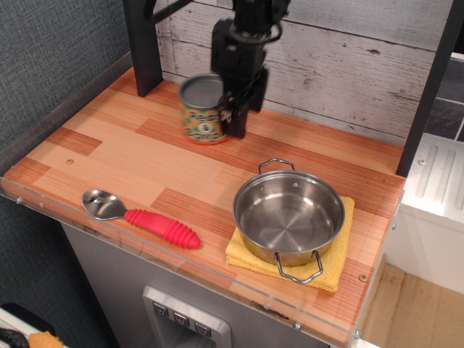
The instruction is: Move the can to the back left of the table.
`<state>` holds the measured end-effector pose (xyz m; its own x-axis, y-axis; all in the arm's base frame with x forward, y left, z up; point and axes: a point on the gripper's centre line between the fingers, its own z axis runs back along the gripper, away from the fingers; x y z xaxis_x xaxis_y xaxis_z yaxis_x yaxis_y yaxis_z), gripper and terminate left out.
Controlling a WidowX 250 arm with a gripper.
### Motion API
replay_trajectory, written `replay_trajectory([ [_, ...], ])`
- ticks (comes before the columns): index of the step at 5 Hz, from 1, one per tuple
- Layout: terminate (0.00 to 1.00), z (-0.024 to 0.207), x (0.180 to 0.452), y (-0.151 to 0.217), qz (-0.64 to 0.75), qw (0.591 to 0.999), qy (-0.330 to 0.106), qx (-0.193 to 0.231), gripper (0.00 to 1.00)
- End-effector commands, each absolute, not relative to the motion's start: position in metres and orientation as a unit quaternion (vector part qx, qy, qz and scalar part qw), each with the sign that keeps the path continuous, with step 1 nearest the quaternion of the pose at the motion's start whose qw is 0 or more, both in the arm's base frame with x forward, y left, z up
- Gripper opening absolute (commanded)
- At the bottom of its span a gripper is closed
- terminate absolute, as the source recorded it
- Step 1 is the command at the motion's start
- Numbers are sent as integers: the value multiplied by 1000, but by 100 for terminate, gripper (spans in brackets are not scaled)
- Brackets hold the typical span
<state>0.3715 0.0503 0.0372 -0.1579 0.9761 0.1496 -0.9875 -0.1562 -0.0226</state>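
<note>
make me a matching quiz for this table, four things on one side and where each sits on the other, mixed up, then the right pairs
Things:
1. can
2. spoon
3. steel pot
4. yellow cloth

Places:
A. under the pot
B. front left, near the acrylic edge
C. back of the table, beside the gripper
D. front right, on the cloth

Pairs: 1-C, 2-B, 3-D, 4-A

We've got a black claw [233,109] beside the can [202,110], grey on top with a green, orange and yellow patterned label. The bench [130,156] shows light and reddish-brown planks. There's a silver pot [288,214] on a yellow cloth [335,257], and a silver spoon [141,217] with a ribbed red handle.
</note>
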Motion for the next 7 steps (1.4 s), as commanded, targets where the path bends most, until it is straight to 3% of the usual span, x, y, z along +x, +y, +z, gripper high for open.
replay_trajectory([
  [1,0,72,358,82,764,636,-96,41,100],
  [2,0,77,359,95,756,646,-98,31,100],
  [4,0,78,345,112,772,626,-101,43,100],
  [7,0,77,304,137,813,570,-105,58,100],
])
